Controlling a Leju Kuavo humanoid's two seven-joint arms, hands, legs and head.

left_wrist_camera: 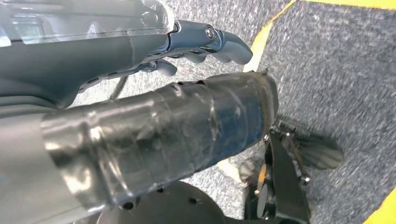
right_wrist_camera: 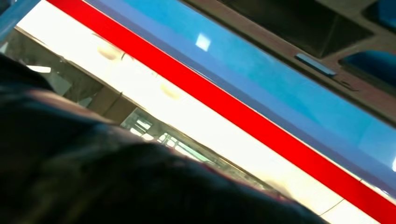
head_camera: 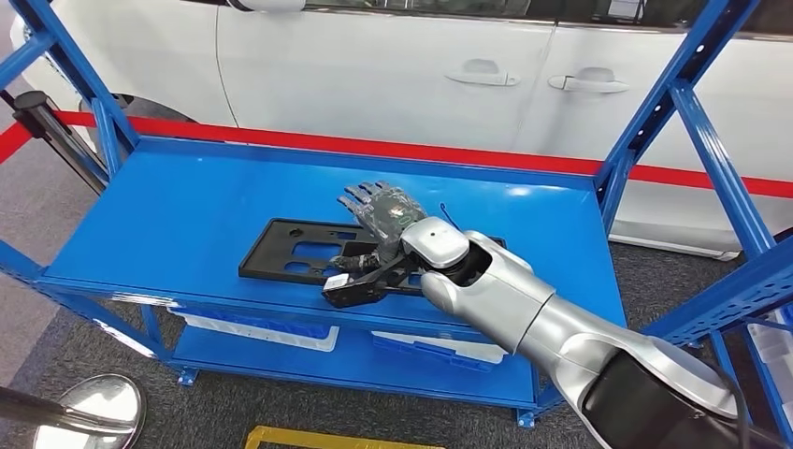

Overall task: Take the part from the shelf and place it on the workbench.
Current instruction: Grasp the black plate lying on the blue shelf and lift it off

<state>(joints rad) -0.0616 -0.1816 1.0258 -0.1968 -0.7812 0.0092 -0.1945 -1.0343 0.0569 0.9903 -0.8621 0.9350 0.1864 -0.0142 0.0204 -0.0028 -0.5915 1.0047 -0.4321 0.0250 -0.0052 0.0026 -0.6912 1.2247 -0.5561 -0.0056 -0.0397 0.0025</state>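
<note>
The part [head_camera: 295, 253] is a flat black plastic panel with cut-outs, lying on the blue shelf top [head_camera: 187, 215]. My right hand [head_camera: 379, 220] is over its middle with the fingers stretched out flat above it. The dark thumb [head_camera: 355, 285] sits at the panel's near edge, and nothing is closed in the hand. In the right wrist view the panel [right_wrist_camera: 299, 28] is a dark strip beside the blue surface. My left hand [left_wrist_camera: 187, 46] hangs over the grey floor with its fingers loosely bent, holding nothing.
Blue shelf uprights [head_camera: 687, 103] rise at both sides. A white car [head_camera: 421, 65] and a red barrier band [head_camera: 374, 147] stand behind the shelf. White and blue bins [head_camera: 271, 329] sit on the lower shelf. A round metal stand base [head_camera: 89, 407] is on the floor at front left.
</note>
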